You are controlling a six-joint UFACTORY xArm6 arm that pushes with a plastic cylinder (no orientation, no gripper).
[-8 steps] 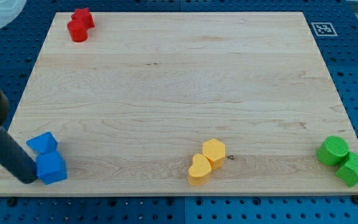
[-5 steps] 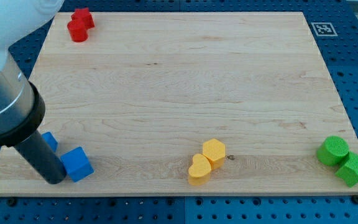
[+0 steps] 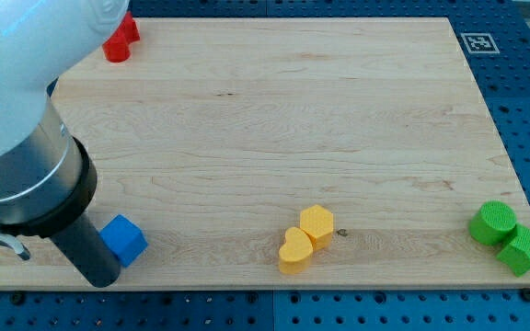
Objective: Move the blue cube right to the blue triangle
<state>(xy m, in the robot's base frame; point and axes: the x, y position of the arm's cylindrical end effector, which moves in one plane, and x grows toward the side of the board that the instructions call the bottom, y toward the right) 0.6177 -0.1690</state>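
The blue cube sits near the board's bottom left corner. My tip is at the cube's lower left, touching or nearly touching it. The dark rod and the arm's big white and grey body rise from there to the view's upper left. The blue triangle does not show; the arm covers the spot where it lay, to the left of the cube.
A red block shows at the top left, partly behind the arm. A yellow heart and a yellow hexagon touch at bottom centre. A green cylinder and a green star are at the bottom right. The blue table has a marker tag beside the wooden board.
My tip has moved right along the bottom edge and pushed the blue cube right. The arm now hides the blue triangle and part of the red blocks.
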